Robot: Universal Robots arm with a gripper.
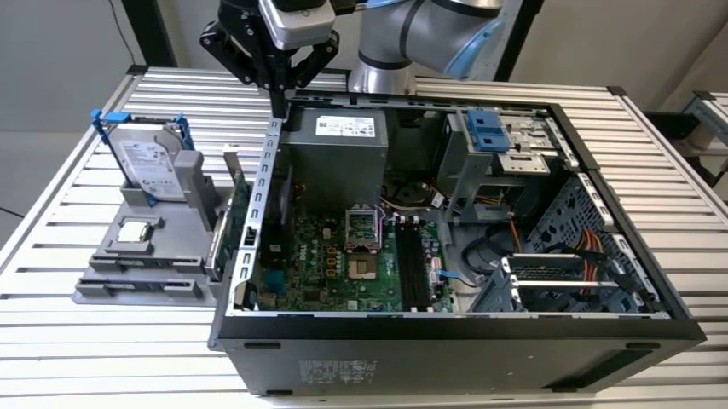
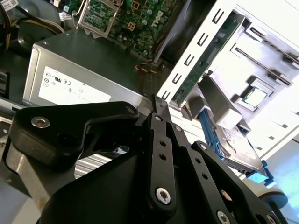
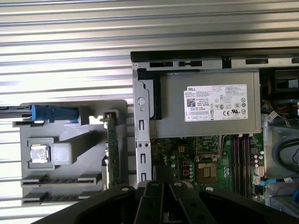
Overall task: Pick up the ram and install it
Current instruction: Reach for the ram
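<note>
gripper (image 1: 280, 107) closed, empty, at computer case (image 1: 455, 345) edge

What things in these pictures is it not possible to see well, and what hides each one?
- Memory slots, exterior view: too small to tell whether the ram sits in them.
- Hard drive, second wrist view: part of it is hidden behind the holder's grey post.
- Computer case, first wrist view: one side is cut off by the picture's edge, and the claw's body covers part of the board inside.
</note>
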